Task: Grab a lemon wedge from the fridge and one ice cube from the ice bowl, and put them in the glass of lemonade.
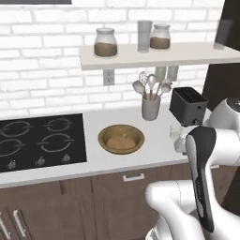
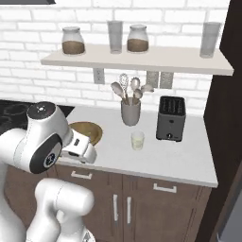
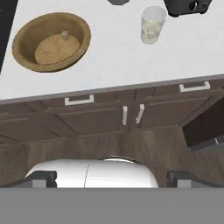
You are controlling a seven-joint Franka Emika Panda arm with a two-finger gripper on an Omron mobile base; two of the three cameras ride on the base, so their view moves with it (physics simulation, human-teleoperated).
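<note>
**Ice bowl and lemonade glass on the counter, gripper held back and wide open**

The ice bowl [image 3: 51, 41] is seen at the upper left of the hand view, set on the white counter [image 3: 113, 57], and a tiny pale ice cube [image 3: 64, 35] can be made out inside it, near the far wall of the bowl. The glass of lemonade [image 3: 152, 24] is placed to the bowl's right on the same counter, well apart from it, with pale yellow-green liquid in its lower part. From the right base view the glass [image 2: 137, 140] is found just in front of the grey utensil cup [image 2: 131, 111] and beside the black toaster [image 2: 171, 118]; the bowl [image 2: 87, 131] is partly hidden behind the arm.

The gripper [image 3: 111, 177] is held off the counter, over the wooden cabinet fronts [image 3: 109, 118], with both bowl and glass lying ahead of it and well clear of the fingertips [image 3: 41, 178]. The jaws are spread to their widest and nothing is gripped between them.

A black cooktop [image 1: 40, 140] is seen left of the bowl, and a shelf [image 1: 154, 55] above carries two brown-filled jars [image 1: 105, 42] and grey tumblers [image 1: 144, 35].
</note>
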